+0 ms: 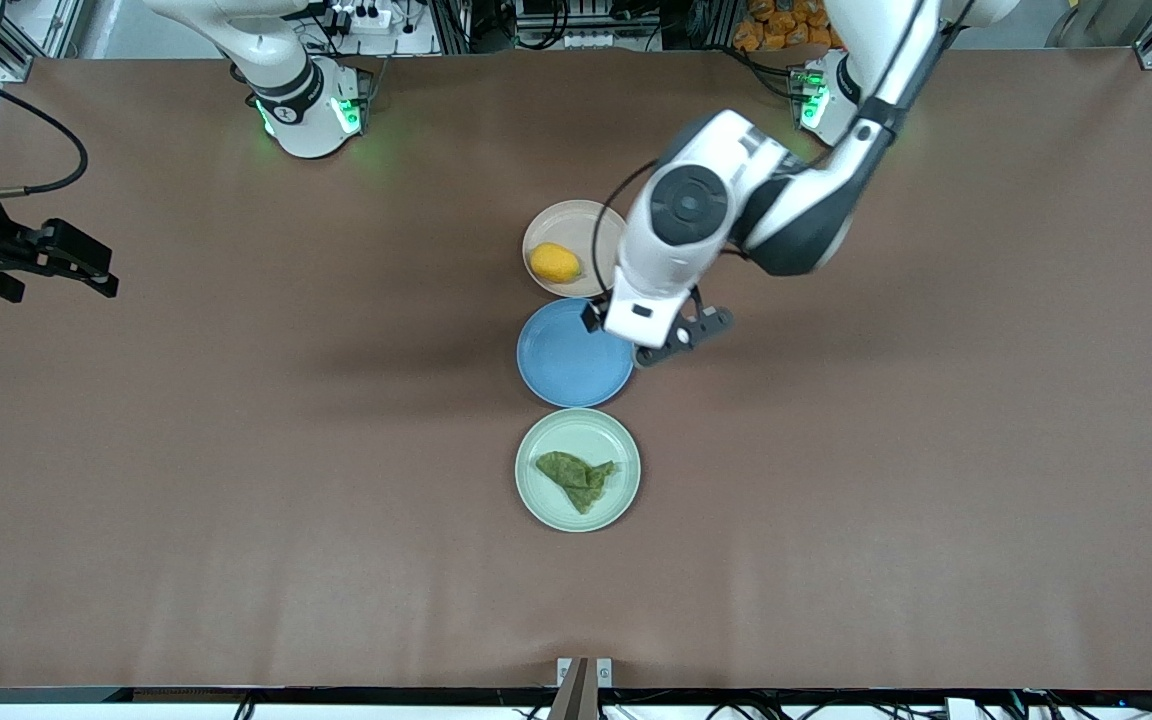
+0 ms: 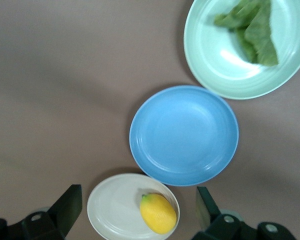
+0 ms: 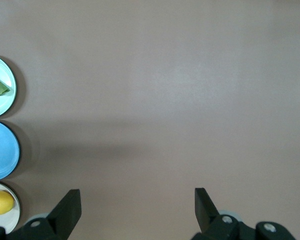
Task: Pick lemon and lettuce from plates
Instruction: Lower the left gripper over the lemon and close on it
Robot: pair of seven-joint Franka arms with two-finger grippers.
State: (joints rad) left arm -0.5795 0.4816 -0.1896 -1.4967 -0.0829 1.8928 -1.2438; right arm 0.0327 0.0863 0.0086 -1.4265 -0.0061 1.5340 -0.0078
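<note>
Left gripper up over the plates, nothing picked yet.

My left gripper (image 2: 138, 210) hangs with fingers spread wide and empty, over the seam between beige plate (image 1: 548, 225) and blue plate (image 1: 564, 365). Lemon (image 2: 158, 213) sits on the beige plate just under me, a bit toward one finger; I'd centre on it, straddle its short axis, drop straight, close gently so it doesn't roll. Lettuce (image 1: 578, 478) lies on the mint plate (image 1: 536, 500), past the blue one. My right gripper (image 3: 138, 210) waits, also wide, over bare table (image 1: 236, 450) at its own end.
</note>
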